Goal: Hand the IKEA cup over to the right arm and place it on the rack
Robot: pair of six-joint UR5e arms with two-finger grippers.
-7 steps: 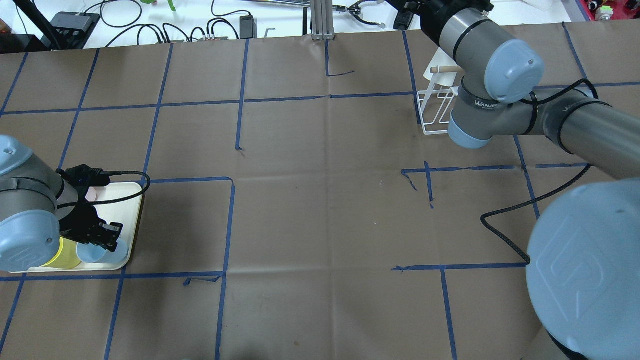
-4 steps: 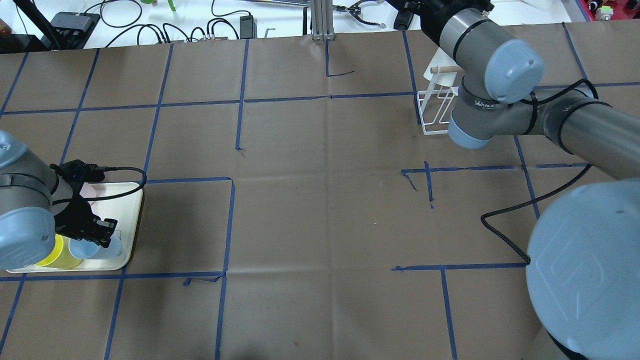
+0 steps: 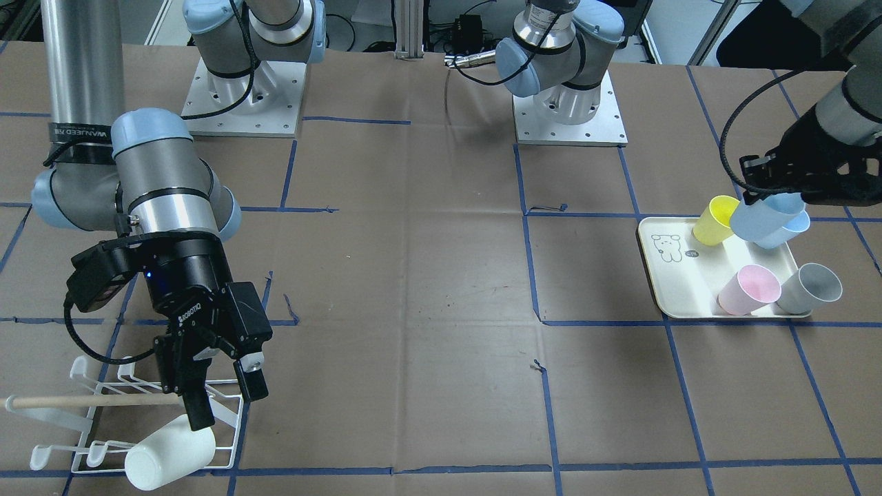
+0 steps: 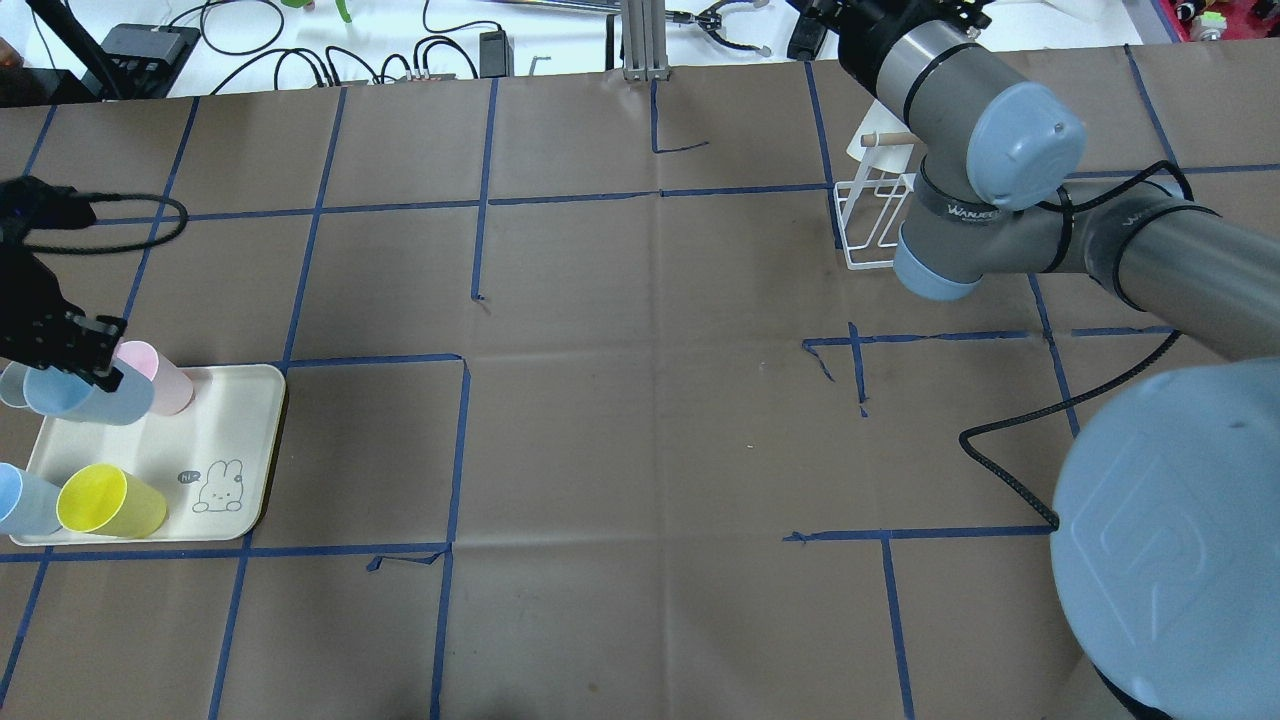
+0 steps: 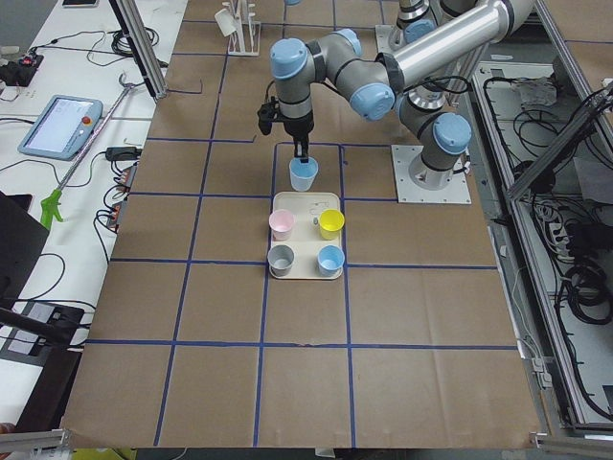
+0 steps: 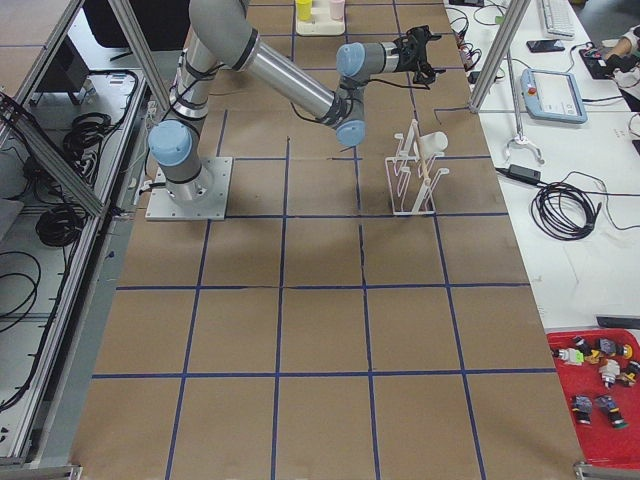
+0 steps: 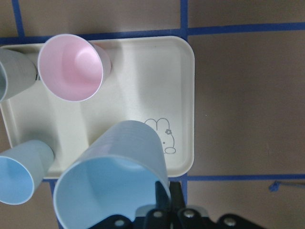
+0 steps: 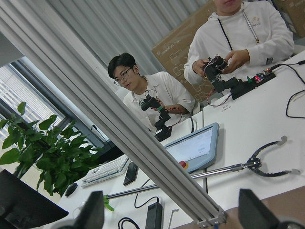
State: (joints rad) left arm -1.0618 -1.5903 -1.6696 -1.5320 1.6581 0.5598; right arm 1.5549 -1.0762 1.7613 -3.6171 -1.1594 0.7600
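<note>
My left gripper is shut on the rim of a light blue cup and holds it tilted in the air above the cream tray. In the left wrist view the cup fills the lower left, one finger inside its rim. In the overhead view the cup hangs over the tray's far left corner. My right gripper is open and empty high up beyond the white wire rack, which holds a white cup lying on its prongs. The rack also shows in the overhead view.
On the tray stand a yellow cup, a pink cup, a grey cup and another blue cup. The right arm reaches over the rack. A black cable hangs from the right arm above the brown, blue-taped table.
My left gripper has risen with the blue cup and moved toward the overhead view's far left, uncovering the tray and its cups. The right arm has barely moved.
</note>
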